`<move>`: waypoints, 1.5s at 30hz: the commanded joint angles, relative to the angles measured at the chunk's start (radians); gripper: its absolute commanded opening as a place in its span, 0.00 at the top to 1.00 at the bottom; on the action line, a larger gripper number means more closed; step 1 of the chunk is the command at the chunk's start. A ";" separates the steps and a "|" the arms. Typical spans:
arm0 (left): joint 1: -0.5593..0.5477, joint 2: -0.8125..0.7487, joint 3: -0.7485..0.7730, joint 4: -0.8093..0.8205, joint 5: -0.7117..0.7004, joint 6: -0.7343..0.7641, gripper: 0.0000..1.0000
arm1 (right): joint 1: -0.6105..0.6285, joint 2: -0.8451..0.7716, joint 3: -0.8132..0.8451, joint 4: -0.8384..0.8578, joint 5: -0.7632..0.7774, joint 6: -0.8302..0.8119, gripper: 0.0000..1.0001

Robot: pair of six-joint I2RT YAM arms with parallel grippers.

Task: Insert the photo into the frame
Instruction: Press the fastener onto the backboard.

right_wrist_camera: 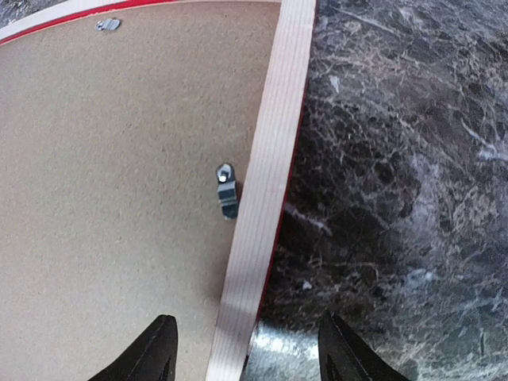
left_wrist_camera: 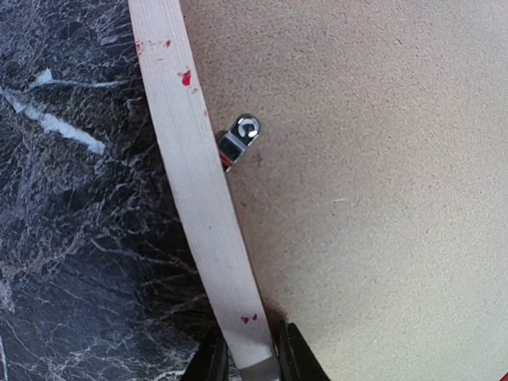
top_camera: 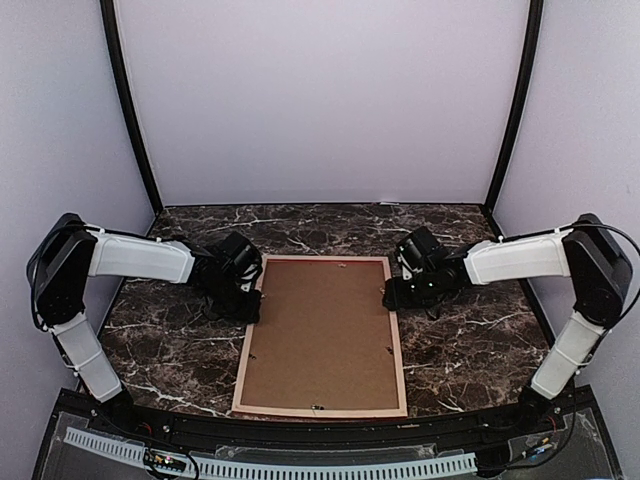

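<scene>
**Top view:** the frame (top_camera: 280, 411) lies flat at the centre of the marble table (top_camera: 470, 340), with its pale wood back up and the brown backing board (top_camera: 322, 335) seated in it. Its long axis runs from the arms' bases towards the back wall. The left gripper (top_camera: 245, 290) and the right gripper (top_camera: 395, 292) sit at the 2 long rails. The photo is not in sight, so I cannot tell whether it is already under the board.

**Left wrist:** the 2 fingers pinch the frame's (left_wrist_camera: 202, 206) left rail, beside a metal tab (left_wrist_camera: 240, 136).

**Right wrist:** the fingers stand wide apart astride the right rail (right_wrist_camera: 266, 175), holding nothing. A red sliver of the downward face shows, and a second tab (right_wrist_camera: 227, 189) lies against the rail.

The step in hand looks like work on the frame's back. The next move probably calls for a steady left hold while the right claw turns a tab.
</scene>
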 commanded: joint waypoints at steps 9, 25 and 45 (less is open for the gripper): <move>-0.008 -0.024 -0.025 -0.018 0.027 0.030 0.98 | -0.071 0.145 0.167 -0.020 -0.041 -0.129 0.42; -0.007 -0.016 -0.029 -0.008 0.039 0.029 0.98 | -0.097 0.213 0.211 -0.017 -0.061 -0.162 0.57; -0.009 -0.008 -0.033 -0.007 0.044 0.030 0.98 | -0.145 0.263 0.216 -0.010 -0.142 -0.228 0.68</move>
